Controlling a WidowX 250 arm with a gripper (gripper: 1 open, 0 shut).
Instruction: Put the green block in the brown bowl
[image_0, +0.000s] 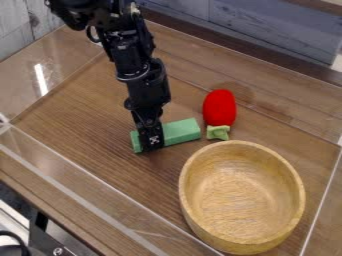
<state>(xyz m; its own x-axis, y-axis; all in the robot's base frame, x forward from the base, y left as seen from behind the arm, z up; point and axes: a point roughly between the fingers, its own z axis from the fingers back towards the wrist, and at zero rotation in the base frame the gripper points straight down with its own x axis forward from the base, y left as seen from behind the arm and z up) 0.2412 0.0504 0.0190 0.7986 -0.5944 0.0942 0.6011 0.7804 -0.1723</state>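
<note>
A dark wood-grain surface (94, 125) fills the view, fenced by clear plastic walls (80, 175) along its edges, with grey planked boards (267, 25) behind it at the top right.

The green block (177, 131) lies flat on this surface a little above and to the left of the brown bowl (243, 195), well outside it and apart from its rim. The block sits slightly tilted, its right end higher in the picture than its left. Its left end is covered by the hand (150, 138), which comes down almost straight from above onto that end. The black fingers stand on either side of the block's left part, but from this angle it cannot be told whether they are pressed against it or slightly apart from it, so the grip itself is unclear. The block appears to rest on the surface.

Just beside the block's right end, with a small gap between them, stands a red strawberry-like toy (218, 107) with small green leaves (221, 130) at its base; it is above the bowl's rim in the picture and apart from it.

The bowl is upright at the lower right, light tan with visible grain and a thick rim, with nothing inside it.

Up from the hand, the black arm (127, 55) rises toward the top left corner, far from the bowl
</note>
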